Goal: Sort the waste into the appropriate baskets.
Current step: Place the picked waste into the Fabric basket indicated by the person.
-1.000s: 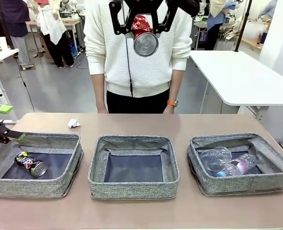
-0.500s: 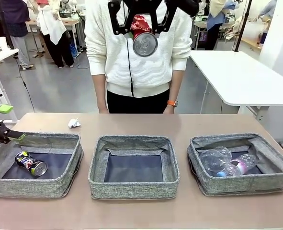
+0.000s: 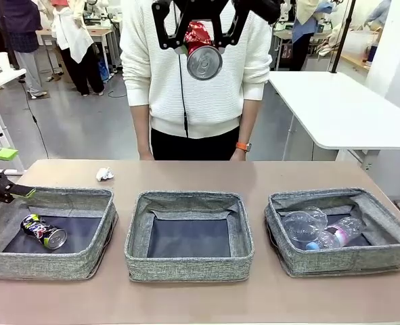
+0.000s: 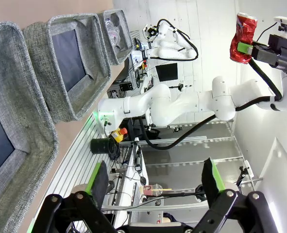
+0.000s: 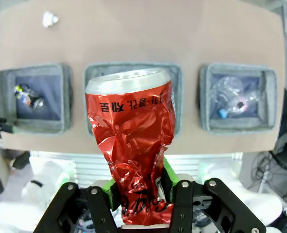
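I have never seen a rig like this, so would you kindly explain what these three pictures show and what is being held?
These are two white robot arms at a table. The front view looks across it at a person opposite; the other two views come from a camera on each arm's wrist. The right gripper is shut on a crushed red can, held high above the table. The left gripper is open near the left basket, which holds a black printed can. The middle basket is empty; the right basket holds a clear cup and a bottle. A paper ball lies on the table behind the left basket.
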{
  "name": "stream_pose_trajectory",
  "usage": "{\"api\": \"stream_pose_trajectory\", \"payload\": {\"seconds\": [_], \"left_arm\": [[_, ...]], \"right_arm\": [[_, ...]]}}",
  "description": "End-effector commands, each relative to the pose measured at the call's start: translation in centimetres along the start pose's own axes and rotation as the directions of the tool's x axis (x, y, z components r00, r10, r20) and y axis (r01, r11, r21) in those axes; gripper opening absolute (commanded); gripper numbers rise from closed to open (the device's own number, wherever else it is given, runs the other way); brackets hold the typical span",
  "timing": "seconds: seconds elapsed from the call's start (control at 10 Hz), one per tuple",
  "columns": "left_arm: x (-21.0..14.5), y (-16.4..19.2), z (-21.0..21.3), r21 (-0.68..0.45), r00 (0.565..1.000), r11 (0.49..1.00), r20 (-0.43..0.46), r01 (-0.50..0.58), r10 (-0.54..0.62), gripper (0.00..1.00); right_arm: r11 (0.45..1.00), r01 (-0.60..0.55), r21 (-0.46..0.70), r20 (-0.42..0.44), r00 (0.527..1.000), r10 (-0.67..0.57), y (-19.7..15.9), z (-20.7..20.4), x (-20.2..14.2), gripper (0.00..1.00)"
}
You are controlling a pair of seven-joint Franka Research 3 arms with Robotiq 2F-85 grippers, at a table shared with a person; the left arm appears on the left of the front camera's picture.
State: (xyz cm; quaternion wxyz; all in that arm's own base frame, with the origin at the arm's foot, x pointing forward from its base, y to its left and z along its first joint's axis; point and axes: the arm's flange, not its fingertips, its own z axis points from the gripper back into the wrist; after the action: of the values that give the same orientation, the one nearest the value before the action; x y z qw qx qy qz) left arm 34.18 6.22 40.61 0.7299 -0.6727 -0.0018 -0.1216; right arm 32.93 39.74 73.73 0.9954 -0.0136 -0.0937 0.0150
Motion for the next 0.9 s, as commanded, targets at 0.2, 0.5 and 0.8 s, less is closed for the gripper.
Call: {"api": "stream_pose_trajectory", "payload": {"seconds": [0.2,0.5,0.8], "left_arm": [[-0.18,-0.42,0.15,-0.002,1.0,1.0,-0.009,-0.003,0.003,1.0],[-0.18,-0.42,0.15,-0.002,1.0,1.0,-0.009,-0.003,0.003,1.0],[-0.18,-0.42,0.15,-0.002,1.0,1.0,-0.009,-0.003,0.003,1.0]], "right_arm": [[1.0,0.003,0.022,-0.009,1.0,-0.002,-0.13,0.14,-0.11,0.25],[1.0,0.003,0.022,-0.009,1.0,-0.002,-0.13,0.14,-0.11,0.25],[1.0,0.003,0.022,-0.009,1.0,-0.002,-0.13,0.14,-0.11,0.25]]}}
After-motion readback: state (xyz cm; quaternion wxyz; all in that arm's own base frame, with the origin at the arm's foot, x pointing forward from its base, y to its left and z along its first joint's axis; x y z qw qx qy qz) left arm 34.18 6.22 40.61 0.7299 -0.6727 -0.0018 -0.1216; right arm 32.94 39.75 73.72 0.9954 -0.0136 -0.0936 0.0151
